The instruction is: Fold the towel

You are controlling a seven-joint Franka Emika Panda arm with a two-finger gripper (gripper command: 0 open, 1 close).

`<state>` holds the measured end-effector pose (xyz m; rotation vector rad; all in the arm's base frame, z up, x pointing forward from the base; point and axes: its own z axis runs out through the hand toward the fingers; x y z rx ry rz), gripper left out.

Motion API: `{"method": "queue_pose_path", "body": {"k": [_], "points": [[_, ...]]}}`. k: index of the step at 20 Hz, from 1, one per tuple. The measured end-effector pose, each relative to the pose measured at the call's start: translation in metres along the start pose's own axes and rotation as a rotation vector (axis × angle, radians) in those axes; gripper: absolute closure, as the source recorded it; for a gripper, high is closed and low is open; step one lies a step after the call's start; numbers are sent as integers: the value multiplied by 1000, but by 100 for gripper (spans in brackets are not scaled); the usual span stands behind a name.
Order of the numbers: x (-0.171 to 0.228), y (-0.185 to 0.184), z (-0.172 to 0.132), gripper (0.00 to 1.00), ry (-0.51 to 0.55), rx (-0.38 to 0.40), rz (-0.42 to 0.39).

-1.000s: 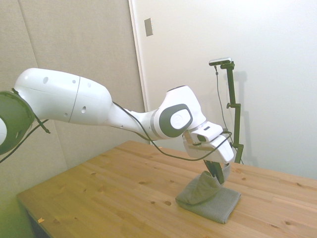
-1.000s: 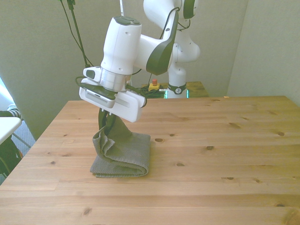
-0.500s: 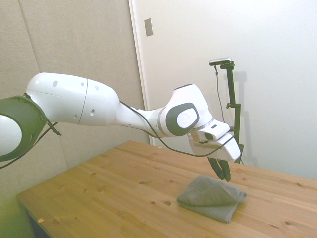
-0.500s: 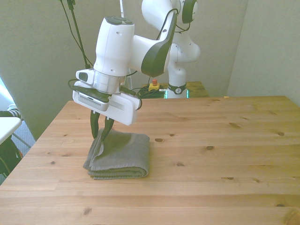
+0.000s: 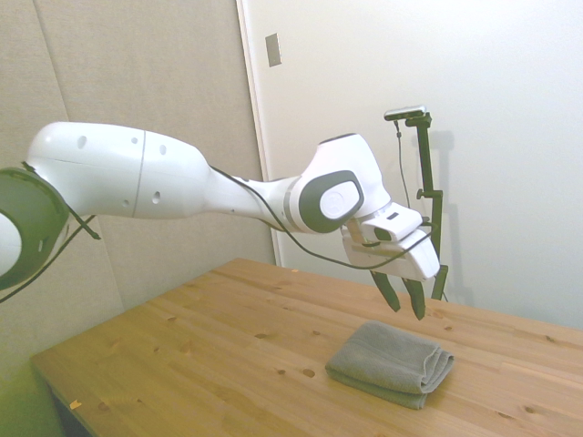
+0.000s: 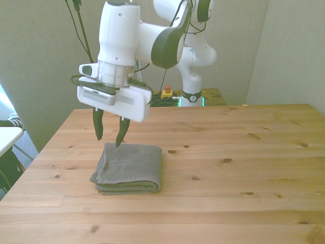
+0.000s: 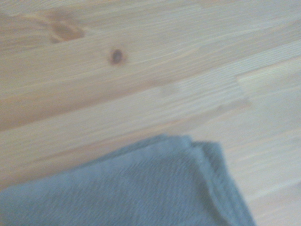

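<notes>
Claw point(image 6: 109, 133) hangs well above the towel point(image 6: 129, 169), fingers spread and empty, no cloth between them. Tips point down and clear the fabric in both the side and front views. Towel lies flat on the counter point(image 6: 244, 168) as a compact layered rectangle, rounded fold toward the front view's right, loose edges toward its left. Wrist view shows one stacked corner point(image 7: 207, 155), layers aligned. Judgement: fold looks finished; claw is apart because nothing needs holding.

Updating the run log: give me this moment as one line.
gripper: open, empty, above towel | towel: folded, flat on table, untouched | phase: fold appears done
</notes>
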<state>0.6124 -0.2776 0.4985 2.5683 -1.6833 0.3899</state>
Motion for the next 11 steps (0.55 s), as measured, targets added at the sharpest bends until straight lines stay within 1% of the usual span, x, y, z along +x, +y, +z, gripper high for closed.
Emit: {"method": "queue_pose_path", "body": {"k": [2, 4, 6, 9, 11], "points": [[-27, 11, -29, 0, -68, -8, -13], [-59, 22, -58, 0, -92, 13, -15], [-91, 31, -81, 0, -105, 40, -37], [-142, 51, -105, 0, -127, 57, -87], [-175, 71, -114, 0, -143, 55, -117]]}}
